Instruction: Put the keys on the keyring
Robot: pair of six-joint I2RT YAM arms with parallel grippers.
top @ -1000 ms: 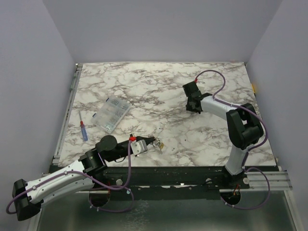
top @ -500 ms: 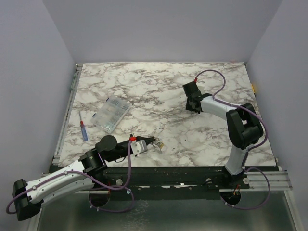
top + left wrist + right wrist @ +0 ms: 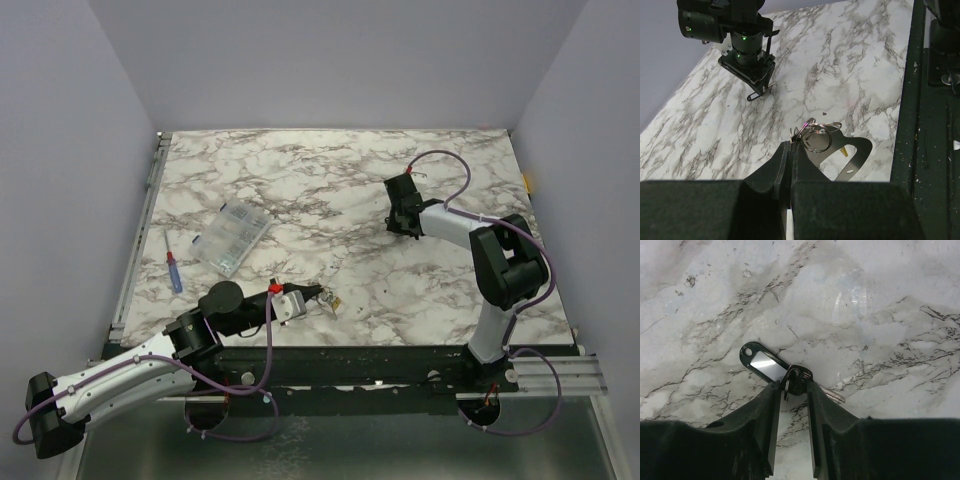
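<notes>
Right fingers [image 3: 765, 420] straddle the key [image 3: 799, 380], grip unclear, its blade crosswise, well apart from the keyring [image 3: 817, 136] clenched in the left fingers [image 3: 782, 167].

The marble table [image 3: 330, 180] carries 1 clear compartment box [image 3: 232, 239], 1 screwdriver [image 3: 174, 272] and 1 black-tagged key [image 3: 799, 381].

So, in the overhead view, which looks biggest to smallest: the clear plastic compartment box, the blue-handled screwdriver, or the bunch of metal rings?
1. Clear plastic compartment box, largest.
2. Blue-handled screwdriver, long but thin.
3. Bunch of metal rings, held by the left gripper, smallest by far.
</notes>
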